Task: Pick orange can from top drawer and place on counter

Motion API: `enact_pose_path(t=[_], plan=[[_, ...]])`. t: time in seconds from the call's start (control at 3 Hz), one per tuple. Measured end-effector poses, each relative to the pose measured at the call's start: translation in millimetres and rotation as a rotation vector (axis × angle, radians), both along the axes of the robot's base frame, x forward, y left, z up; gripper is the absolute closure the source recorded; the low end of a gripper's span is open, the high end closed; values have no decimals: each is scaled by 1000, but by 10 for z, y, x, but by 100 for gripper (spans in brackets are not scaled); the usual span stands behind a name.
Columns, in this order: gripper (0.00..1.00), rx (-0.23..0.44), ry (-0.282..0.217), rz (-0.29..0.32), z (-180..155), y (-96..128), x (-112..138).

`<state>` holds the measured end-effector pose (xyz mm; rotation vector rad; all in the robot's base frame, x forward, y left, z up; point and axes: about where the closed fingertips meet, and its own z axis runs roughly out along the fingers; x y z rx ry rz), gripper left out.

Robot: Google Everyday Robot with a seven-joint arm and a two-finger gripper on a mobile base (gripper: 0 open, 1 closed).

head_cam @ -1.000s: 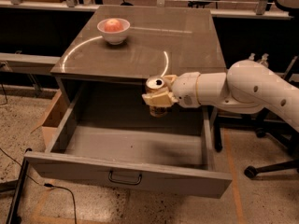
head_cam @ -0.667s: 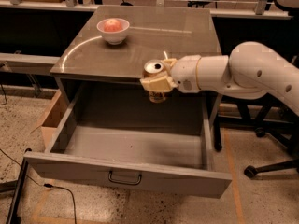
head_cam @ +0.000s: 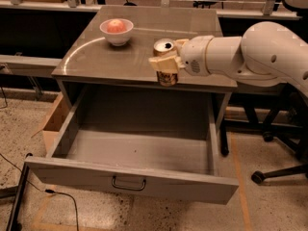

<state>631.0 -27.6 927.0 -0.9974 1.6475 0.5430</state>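
Well, white bowl (head_cam: 116, 31): far left on the counter (head_cam: 86, 57), well apart from our work.
top drawer (head_cam: 134, 150): pulled open towards us, which let the can come out.
orange can (head_cam: 168, 78): upright in the air at the counter's near edge, right of centre.
gripper (head_cam: 166, 62): clamped on the can's sides, holding it level for setting down.
change: we have lifted the can from the drawer mouth to counter height.

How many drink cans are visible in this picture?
1. The orange can is clamped in the gripper, over the front edge of the counter. The open top drawer holds none, as far as visible.
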Motion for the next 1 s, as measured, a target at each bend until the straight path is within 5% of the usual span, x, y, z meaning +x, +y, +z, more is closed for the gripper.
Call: enact_pose_path(t=[0.67,1.0], plan=[[100,64,-78,-135,109,-200,662],[100,84,-68,-161,56,-235,1032]])
